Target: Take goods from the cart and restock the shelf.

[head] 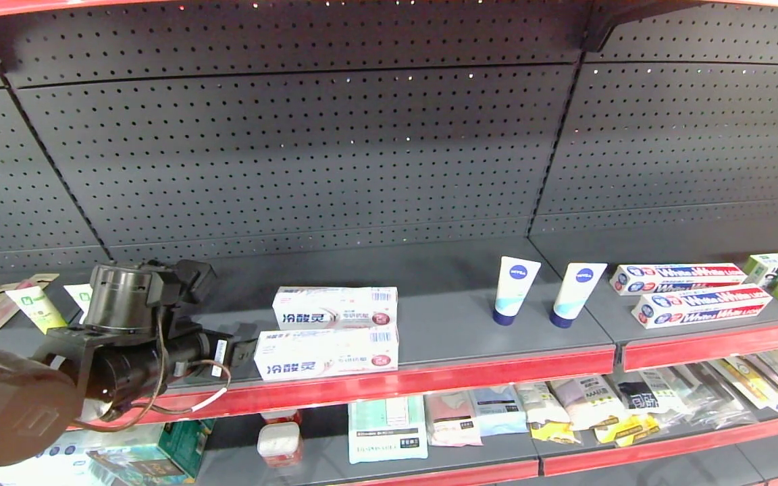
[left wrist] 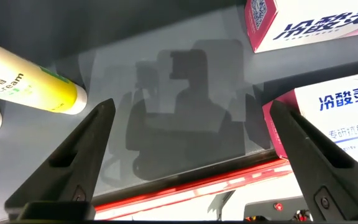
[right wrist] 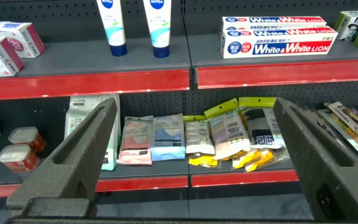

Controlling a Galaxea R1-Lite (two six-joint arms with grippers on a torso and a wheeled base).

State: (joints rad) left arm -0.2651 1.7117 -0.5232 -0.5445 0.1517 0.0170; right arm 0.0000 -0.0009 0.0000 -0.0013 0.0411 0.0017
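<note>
**Both jaws apart and empty at the shelf**

Left jaws spread wide over bare shelf (left wrist: 185, 81) floor; toothpaste box (left wrist: 347, 118) just beside one jaw, second box (left wrist: 309, 22) beyond it. Head view: both boxes lie flat, long axes along the shelf's red edge. Right jaws spread, well back from the shelf; between them, packets (right wrist: 166, 137) on the lower shelf (right wrist: 142, 184).

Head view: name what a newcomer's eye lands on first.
The wide dark pegboard shelf, mostly bare, strikes first. Near its front edge lie two white toothpaste boxes, with the open left gripper just beside them. Two blue-capped tubes stand on their caps farther right.
</note>
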